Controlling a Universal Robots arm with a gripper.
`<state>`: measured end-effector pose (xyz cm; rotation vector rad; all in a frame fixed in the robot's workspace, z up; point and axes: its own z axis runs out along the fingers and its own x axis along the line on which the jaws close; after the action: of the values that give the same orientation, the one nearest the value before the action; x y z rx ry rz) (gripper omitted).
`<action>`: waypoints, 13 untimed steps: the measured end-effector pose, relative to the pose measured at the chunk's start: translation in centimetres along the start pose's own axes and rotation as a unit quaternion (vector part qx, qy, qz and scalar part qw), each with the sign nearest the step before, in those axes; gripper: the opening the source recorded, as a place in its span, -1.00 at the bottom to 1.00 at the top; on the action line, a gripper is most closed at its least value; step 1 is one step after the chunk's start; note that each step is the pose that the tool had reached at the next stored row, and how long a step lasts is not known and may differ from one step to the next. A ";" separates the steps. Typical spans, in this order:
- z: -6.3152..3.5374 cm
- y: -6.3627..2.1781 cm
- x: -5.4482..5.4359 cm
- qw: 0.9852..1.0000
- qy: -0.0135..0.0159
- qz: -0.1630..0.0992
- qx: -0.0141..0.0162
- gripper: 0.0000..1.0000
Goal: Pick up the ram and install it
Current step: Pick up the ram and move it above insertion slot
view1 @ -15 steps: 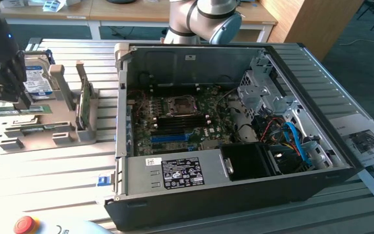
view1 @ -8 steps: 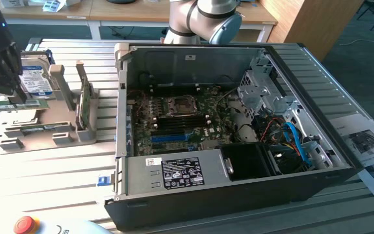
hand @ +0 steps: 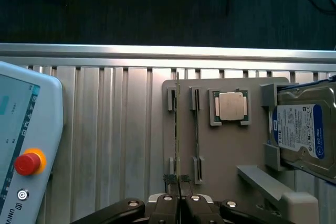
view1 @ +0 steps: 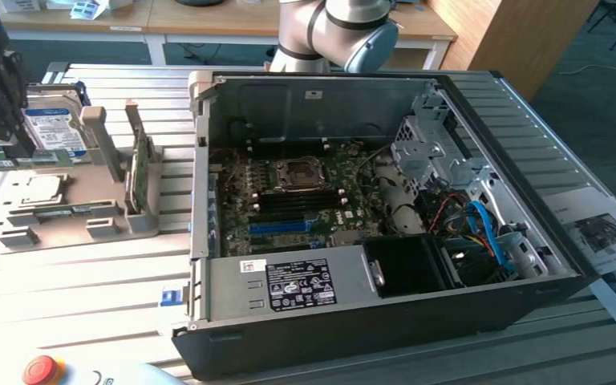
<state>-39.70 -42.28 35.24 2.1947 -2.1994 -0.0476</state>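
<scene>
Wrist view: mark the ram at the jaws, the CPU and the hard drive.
ram [hand: 177,129], wrist view, thin edge facing the camera, midway along.
CPU [hand: 231,106], wrist view, middle of its metal lid.
hard drive [hand: 302,129], wrist view, on its white-and-blue label.

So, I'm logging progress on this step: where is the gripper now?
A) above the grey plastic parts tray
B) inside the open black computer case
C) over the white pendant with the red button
A: the gripper hangs above the grey plastic parts tray, shut on the slim green ram stick, which is seen edge-on.
</scene>
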 end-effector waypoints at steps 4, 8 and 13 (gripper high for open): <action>-1.02 0.05 0.0 1.000 0.002 0.000 0.000 -0.76; -1.83 0.09 0.0 1.000 0.004 0.000 0.000 -0.76; -2.74 0.12 0.0 1.000 0.007 0.000 0.000 -0.76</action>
<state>-39.69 -42.28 37.98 2.1873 -2.1925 -0.0310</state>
